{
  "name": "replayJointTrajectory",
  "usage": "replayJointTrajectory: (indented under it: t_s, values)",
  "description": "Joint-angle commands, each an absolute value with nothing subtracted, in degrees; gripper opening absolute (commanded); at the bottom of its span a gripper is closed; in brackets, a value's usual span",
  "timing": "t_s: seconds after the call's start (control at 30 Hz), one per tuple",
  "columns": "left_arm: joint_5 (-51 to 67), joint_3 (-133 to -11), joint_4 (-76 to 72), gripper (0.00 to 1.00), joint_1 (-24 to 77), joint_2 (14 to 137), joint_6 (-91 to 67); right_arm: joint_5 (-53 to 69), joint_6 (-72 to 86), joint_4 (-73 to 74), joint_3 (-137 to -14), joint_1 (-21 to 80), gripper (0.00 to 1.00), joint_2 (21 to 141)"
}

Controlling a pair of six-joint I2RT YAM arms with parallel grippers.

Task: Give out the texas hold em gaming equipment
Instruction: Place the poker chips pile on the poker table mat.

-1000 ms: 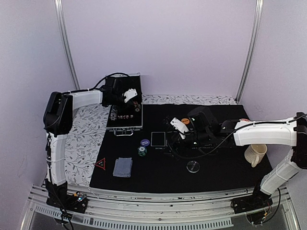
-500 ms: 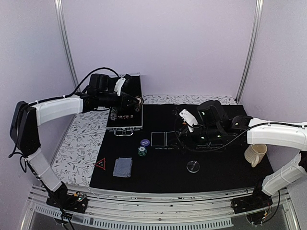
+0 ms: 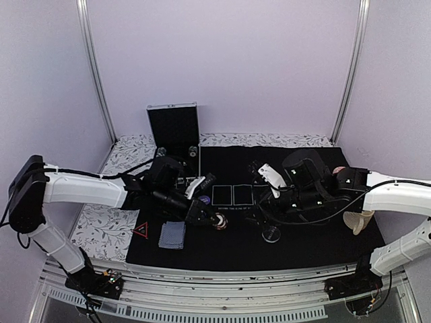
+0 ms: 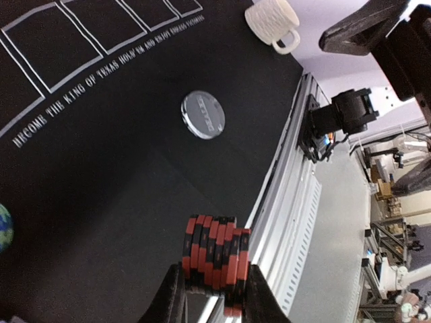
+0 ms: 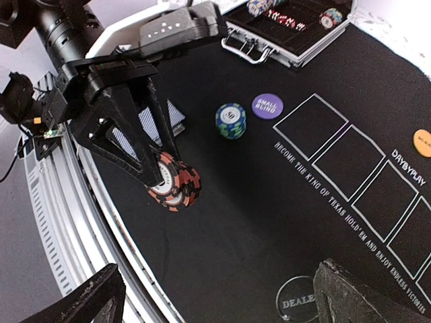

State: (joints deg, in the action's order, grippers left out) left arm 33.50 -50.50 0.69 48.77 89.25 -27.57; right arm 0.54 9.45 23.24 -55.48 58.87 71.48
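My left gripper [image 3: 217, 223] is shut on a stack of red-black poker chips [image 4: 215, 259], held on edge just above the black mat's [image 3: 310, 250] front middle; the same chips [image 5: 176, 186] show in the right wrist view. My right gripper [image 3: 264, 214] hangs open over the clear dealer disc [image 3: 271, 233], its jaws wide with nothing between them [image 5: 222, 296]. A green-blue chip stack [image 5: 231, 120] and a purple small-blind disc [image 5: 267, 105] lie left of the printed rectangles. Grey-blue cards [image 3: 172, 235] and a red triangle marker [image 3: 141, 231] lie at the front left.
An open metal chip case [image 3: 174, 134] stands at the back left with more chips inside [image 5: 289, 17]. A white mug [image 3: 357, 219] sits at the mat's right edge. An orange disc [image 5: 423, 142] lies beyond the rectangles. The table's metal front rail [image 4: 296, 202] runs close by.
My left arm has swung from the case down to the mat's front middle, carrying the red-black chips. My right arm has drifted right and nearer, over the clear disc.
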Motion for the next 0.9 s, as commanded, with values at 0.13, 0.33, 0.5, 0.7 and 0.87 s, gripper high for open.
replayJointTrajectory:
  t_s: [0.13, 0.33, 0.5, 0.7, 0.87]
  values:
    - [38.6, -49.3, -2.9, 0.00, 53.4, 98.3, -30.2, 2.7, 13.4, 23.0, -52.0, 64.4, 0.98, 74.0]
    - [38.9, -51.8, -1.1, 0.00, 53.2, 104.6, -26.9, 5.6, 11.6, 17.0, -50.2, 66.8, 0.96, 79.3]
    - [40.0, -52.1, -0.4, 0.00, 51.8, 107.6, -25.3, 6.7, 7.7, 10.3, -48.5, 66.8, 0.96, 83.0]
    - [40.2, -52.1, 1.5, 0.01, 49.7, 108.7, -23.2, 8.0, -3.7, -3.6, -42.4, 66.9, 0.95, 84.4]
    - [39.9, -53.2, 3.7, 0.06, 49.3, 109.9, -21.1, 10.4, -23.7, -11.9, -38.0, 66.9, 0.96, 85.1]
